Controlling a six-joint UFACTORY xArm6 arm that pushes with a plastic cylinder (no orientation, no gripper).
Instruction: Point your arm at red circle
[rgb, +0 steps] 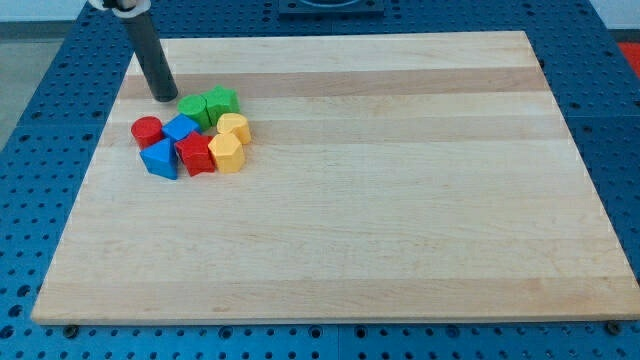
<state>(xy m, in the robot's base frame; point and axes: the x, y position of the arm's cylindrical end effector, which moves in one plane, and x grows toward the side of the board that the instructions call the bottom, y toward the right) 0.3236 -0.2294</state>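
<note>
The red circle (147, 130) lies at the left end of a tight cluster of blocks near the view's upper left. My tip (165, 97) rests on the board just above and slightly right of it, a short gap away, and just left of a green block (193, 110). The cluster also holds a green star-like block (221, 101), a blue block (181, 127), a blue triangular block (160, 159), a red block (196, 154), and two yellow blocks (233, 126) (227, 153).
The wooden board (400, 200) lies on a blue perforated table (30, 200). The board's left edge runs close to the cluster. The dark rod rises to the view's top left.
</note>
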